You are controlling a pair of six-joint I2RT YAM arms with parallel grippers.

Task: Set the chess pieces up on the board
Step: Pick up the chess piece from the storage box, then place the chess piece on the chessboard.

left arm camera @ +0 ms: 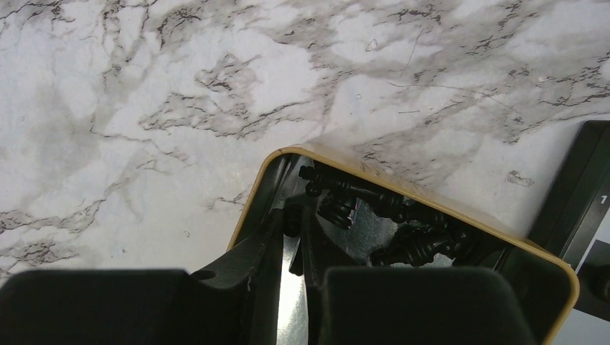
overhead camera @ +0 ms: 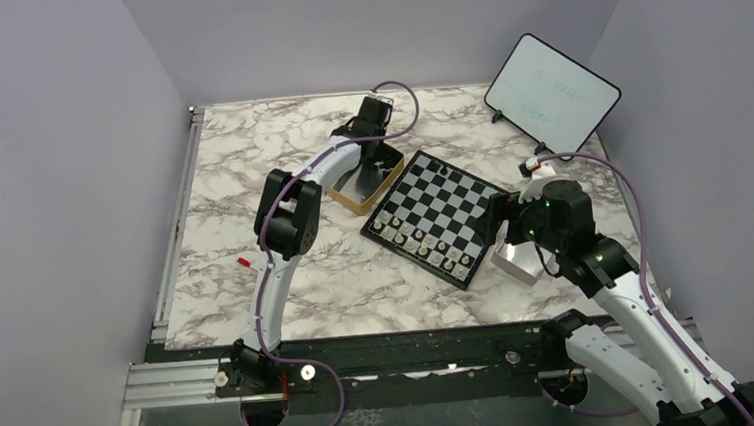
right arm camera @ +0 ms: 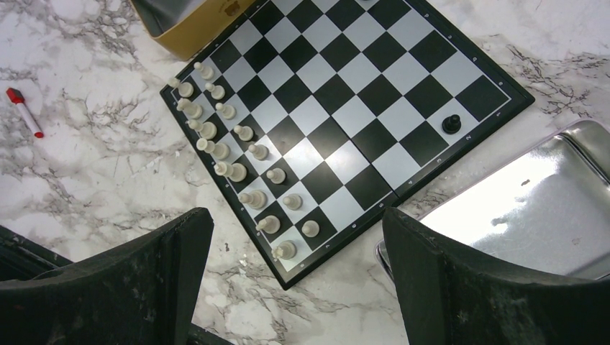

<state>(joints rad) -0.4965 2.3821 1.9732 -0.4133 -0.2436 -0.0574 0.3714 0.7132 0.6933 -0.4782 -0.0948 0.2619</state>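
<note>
My left claw (left arm camera: 293, 224) sits in the gold metal tin (left arm camera: 403, 192), nearly closed, tiny black chess pieces (left arm camera: 417, 248) just beside it — grip unclear.

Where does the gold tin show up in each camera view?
Top view: gold tin at centre, left of the chessboard.
Left wrist: its rim crosses the lower right, black pieces inside.
Right wrist: its corner at the top-left edge.
Shared landmark: the chessboard, beside the tin in all three.
</note>
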